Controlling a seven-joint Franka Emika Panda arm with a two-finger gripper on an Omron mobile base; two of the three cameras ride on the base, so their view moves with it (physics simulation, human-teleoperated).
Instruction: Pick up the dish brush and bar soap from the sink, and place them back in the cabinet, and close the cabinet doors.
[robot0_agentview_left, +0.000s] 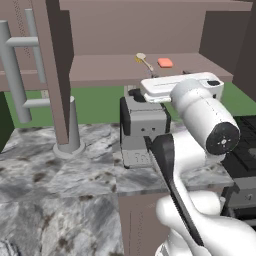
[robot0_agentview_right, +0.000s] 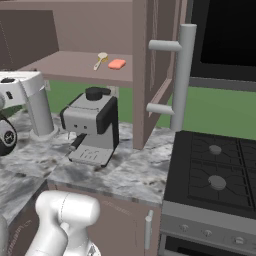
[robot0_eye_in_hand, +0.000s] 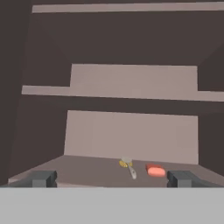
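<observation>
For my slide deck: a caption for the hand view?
Open gripper faces the cabinet shelf holding dish brush and bar soap.

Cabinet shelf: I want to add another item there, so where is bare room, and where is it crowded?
The cabinet shelf is bare left of the dish brush and right of the bar soap, out to the side walls. Brush and soap lie close together mid-shelf, apart. Both doors stand open. On the counter below, the coffee machine crowds the approach.
</observation>
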